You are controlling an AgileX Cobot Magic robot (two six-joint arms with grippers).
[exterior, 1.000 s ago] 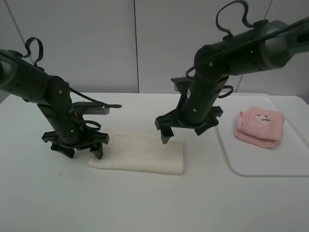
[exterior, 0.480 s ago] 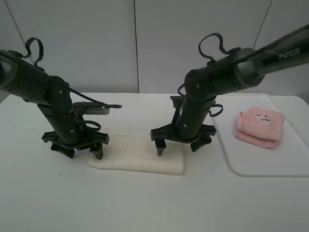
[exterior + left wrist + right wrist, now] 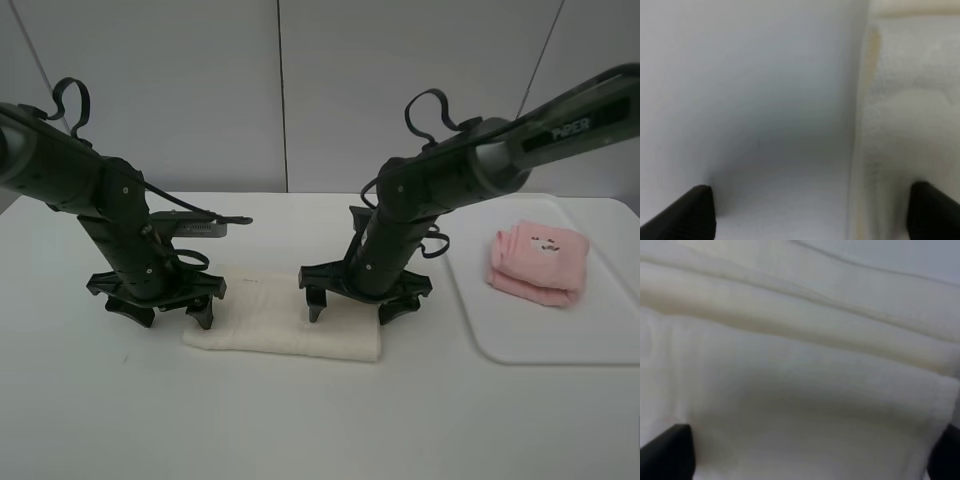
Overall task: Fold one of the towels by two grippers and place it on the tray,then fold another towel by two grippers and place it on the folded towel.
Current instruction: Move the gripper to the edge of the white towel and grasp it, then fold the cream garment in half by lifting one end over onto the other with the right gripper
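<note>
The cream-white towel point(image 3: 285, 320) lies folded into a long strip on the table. My left gripper point(image 3: 162, 310) stands open over its left end, one finger point(image 3: 932, 210) above the cloth point(image 3: 910, 110) and the other point(image 3: 687, 212) over bare table. Open as well, my right gripper point(image 3: 352, 306) hangs low over the strip's right half, and the towel point(image 3: 800, 390) fills the space between its fingertips point(image 3: 667, 450). Neither holds anything. The pink towel point(image 3: 537, 263) rests folded on the white tray point(image 3: 560, 340) at the right.
The white table point(image 3: 300, 420) stretches in front of the towel. A grey panelled wall stands behind. The tray's near left corner point(image 3: 480, 345) lies close to the towel's right end.
My right gripper has swung left from beside the tray and come down over the cream-white towel's right half. The left gripper and both towels have stayed put.
</note>
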